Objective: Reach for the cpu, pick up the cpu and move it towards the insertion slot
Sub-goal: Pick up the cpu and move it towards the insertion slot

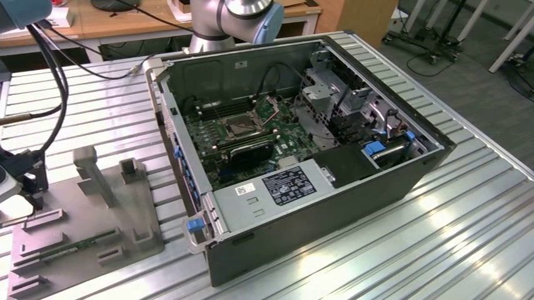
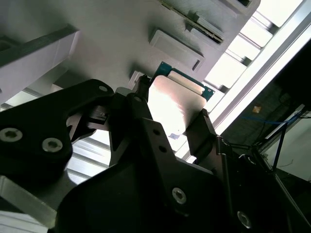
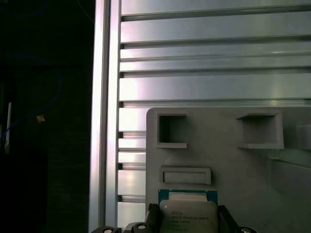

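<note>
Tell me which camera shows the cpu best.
The second wrist view: the cpu sits large, pale top lit, between the fingers. The first wrist view cuts part of it off; in the exterior view it is too small to tell.

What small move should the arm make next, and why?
Probably a short, straight lift. The gripper appears closed on two opposite edges of the cpu, which is close to the gray fixture plate among raised blocks. The insertion slot sits far off inside the open computer case, so rising clear first looks safer than sliding sideways.
</note>
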You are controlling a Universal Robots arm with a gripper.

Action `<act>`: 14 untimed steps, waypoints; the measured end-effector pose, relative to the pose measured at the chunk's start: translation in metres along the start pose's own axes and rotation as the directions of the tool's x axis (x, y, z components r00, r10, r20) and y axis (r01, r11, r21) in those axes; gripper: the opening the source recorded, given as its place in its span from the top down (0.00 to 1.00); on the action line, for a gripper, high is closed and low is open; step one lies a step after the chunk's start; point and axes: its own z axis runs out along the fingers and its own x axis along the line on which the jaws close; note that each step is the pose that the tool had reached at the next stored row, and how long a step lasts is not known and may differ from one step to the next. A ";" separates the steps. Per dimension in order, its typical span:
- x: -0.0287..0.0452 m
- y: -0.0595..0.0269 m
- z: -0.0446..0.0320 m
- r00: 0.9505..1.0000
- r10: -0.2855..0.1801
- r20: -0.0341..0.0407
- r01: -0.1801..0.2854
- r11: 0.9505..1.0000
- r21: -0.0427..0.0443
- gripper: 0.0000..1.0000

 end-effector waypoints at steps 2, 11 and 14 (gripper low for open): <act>0.0000 0.0001 -0.0023 1.000 0.000 0.000 0.000 1.000 0.000 0.45; 0.0000 0.0003 -0.0073 1.000 0.000 0.000 0.000 1.000 0.000 0.45; 0.0001 0.0003 -0.0081 1.000 0.000 0.000 0.000 1.000 0.000 0.45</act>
